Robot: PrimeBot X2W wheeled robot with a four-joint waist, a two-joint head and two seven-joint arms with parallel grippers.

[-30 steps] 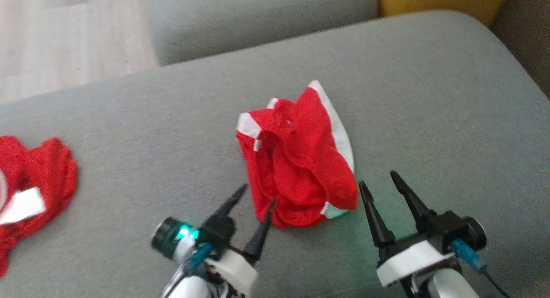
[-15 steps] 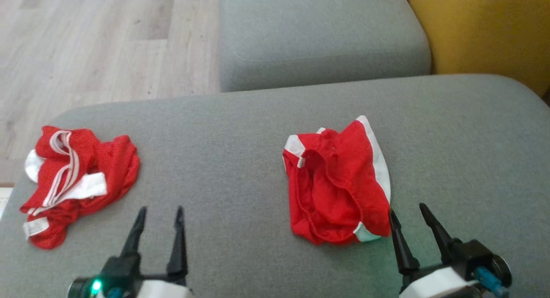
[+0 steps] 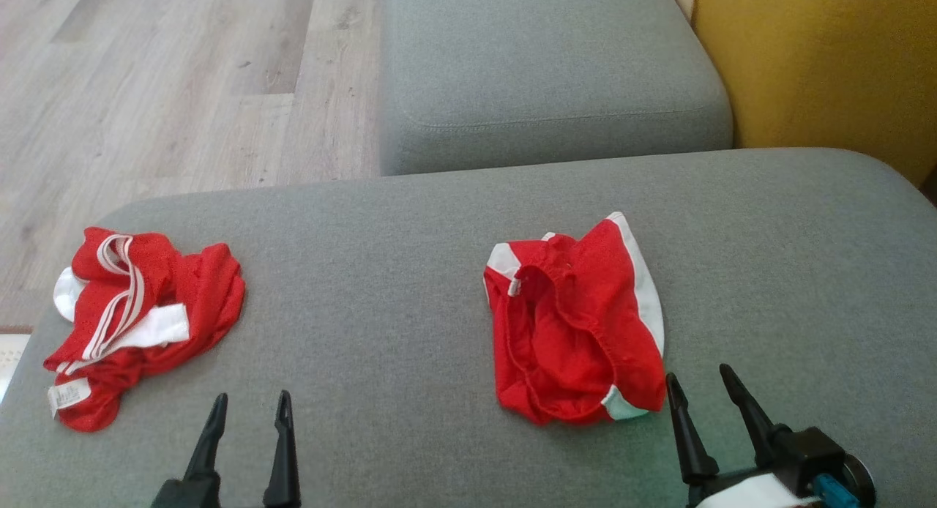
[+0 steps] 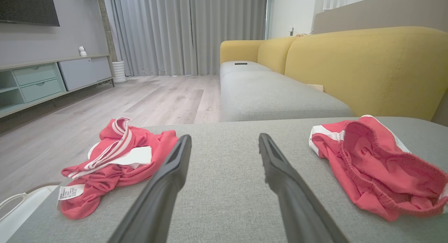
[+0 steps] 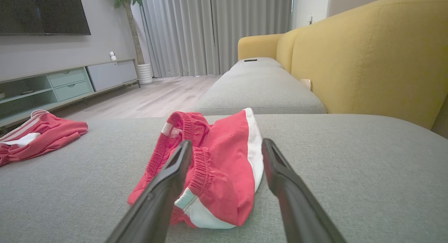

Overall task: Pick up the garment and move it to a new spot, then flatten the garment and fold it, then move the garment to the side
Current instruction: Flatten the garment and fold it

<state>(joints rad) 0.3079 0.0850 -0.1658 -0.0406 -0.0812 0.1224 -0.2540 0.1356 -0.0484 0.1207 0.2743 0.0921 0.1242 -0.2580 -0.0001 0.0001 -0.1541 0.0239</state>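
red shorts [image 3: 575, 325] sit right of centre on the grey cushion [image 3: 410, 274], loosely doubled over, waistband gaping, nothing holding them. Rough fold at best, I'd say. Can't tell if it counts as done, and the move to the side looks pending. Both sets of fingers are spread wide and empty: right gripper [image 3: 697, 372] just beside the shorts' near edge, left gripper [image 3: 251, 395] well apart. Far left, a second red garment [image 3: 139, 325] lies crumpled.

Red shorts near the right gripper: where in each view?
Head view: red shorts right of centre, just beyond the right gripper.
Left wrist view: red shorts at the right edge.
Right wrist view: red shorts at centre, behind the open jaws.
Shared landmark: yellow sofa back.
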